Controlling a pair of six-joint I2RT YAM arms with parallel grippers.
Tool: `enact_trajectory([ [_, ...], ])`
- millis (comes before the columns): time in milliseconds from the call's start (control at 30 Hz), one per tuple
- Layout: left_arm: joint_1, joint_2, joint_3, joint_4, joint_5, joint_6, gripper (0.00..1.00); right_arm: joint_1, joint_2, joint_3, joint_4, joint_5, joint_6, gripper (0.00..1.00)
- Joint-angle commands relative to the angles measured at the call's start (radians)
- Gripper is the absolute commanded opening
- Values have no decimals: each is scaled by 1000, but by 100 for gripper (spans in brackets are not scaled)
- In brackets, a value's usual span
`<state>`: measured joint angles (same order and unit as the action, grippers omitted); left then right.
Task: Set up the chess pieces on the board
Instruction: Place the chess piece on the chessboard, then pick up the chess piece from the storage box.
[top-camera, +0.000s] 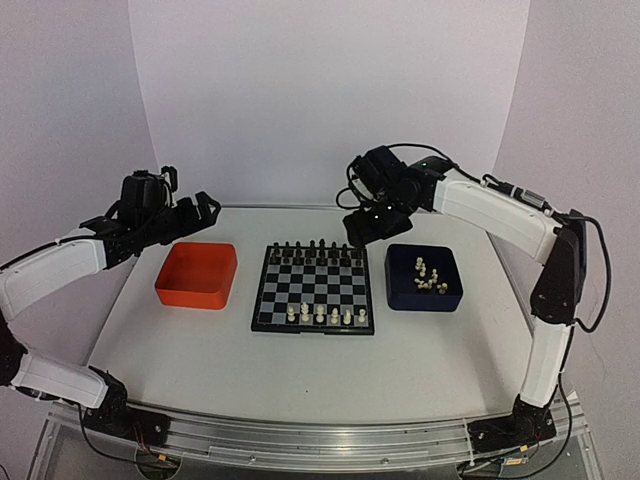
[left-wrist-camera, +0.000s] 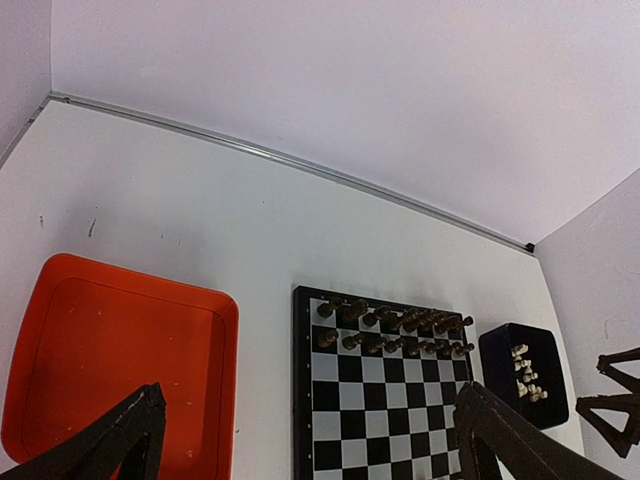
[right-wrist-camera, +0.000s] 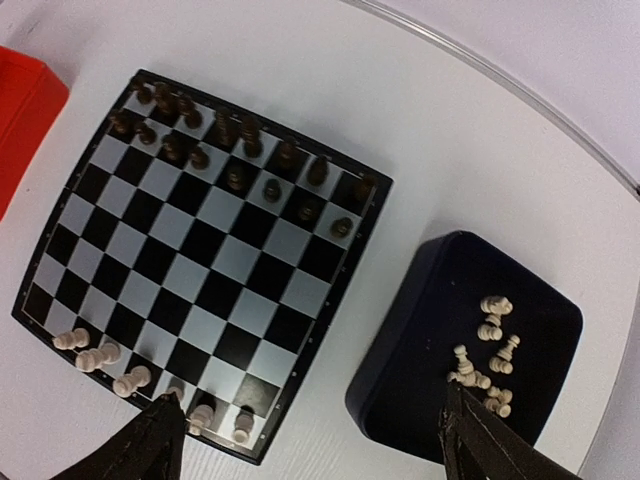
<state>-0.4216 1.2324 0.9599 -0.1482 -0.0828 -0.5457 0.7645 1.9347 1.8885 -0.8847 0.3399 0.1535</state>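
Note:
The board (top-camera: 315, 285) lies mid-table. Several cream-white chess pieces (top-camera: 320, 315) stand along its near row, also seen in the right wrist view (right-wrist-camera: 100, 355). More white pieces (top-camera: 428, 275) lie loose in the dark blue tray (top-camera: 450, 296), where the right wrist view shows the heap (right-wrist-camera: 490, 350). My right gripper (top-camera: 365, 225) hovers over the board's far right corner, open and empty; its fingertips (right-wrist-camera: 165, 435) stand wide apart. My left gripper (top-camera: 195, 212) is open and empty above the far edge of the orange tray (top-camera: 195, 290).
Black pieces (top-camera: 315, 250) fill the board's two far rows, shown too in the left wrist view (left-wrist-camera: 395, 330). The orange tray (left-wrist-camera: 110, 360) holds nothing. The dark blue tray (right-wrist-camera: 420, 340) sits just right of the board. White walls close the table's back and sides.

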Motion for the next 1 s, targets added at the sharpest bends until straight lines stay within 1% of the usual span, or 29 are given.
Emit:
enact_trajectory([
  [0,7,5,76,36,-17,38,100,-54,-156,-116,77,63,65,85],
  [133,7,52,106,61,-5,49,100,-98,-232,-223,103,88,79,88],
  [267,11,107,136,90,7,56,100,-163,-270,-286,110,80,100,89],
  [433,18,193,186,119,13,57,100,-257,-278,-333,115,18,116,89],
  [533,21,244,222,132,16,55,100,-325,-260,-334,113,-59,114,89],
  [667,23,299,282,115,9,57,100,-391,-241,-334,112,-146,104,88],
  [767,23,325,340,83,3,52,100,-420,-226,-335,110,-180,104,88],
  [867,24,351,387,55,-2,63,100,-426,-194,-322,109,-211,31,87],
  [967,24,371,404,63,-2,79,100,-427,-131,-291,107,-250,-97,82],
])
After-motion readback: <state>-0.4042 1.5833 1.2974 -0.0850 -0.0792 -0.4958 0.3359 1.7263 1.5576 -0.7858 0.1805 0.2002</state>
